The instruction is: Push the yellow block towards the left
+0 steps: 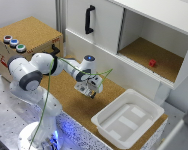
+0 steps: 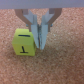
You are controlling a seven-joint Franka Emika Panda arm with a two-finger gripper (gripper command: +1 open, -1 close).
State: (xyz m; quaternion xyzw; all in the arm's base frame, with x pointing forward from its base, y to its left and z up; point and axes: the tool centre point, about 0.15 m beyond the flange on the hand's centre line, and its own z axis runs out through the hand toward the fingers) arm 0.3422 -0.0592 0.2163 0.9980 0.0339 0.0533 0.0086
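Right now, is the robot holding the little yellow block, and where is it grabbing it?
No, nothing is held. In the wrist view the gripper has its jaws closed together beside the yellow block, above and to one side of it, not around it.

Cork-topped desk (image 1: 69,102) with surrounding fixtures. A white plastic bin (image 1: 128,119) sits on the desk towards the exterior view's right, close to the front edge. Behind the desk stands a white cabinet (image 1: 106,30) with a black vertical handle (image 1: 89,20) on its closed door; beside that door is an open compartment (image 1: 154,57) with a cork floor, on which a small red block (image 1: 152,63) rests. At the exterior view's left, a cork-covered box (image 1: 26,37) carries three round buttons (image 1: 14,43) in a row on its top. A perforated metal base plate (image 1: 9,117) lies along the desk's left edge.
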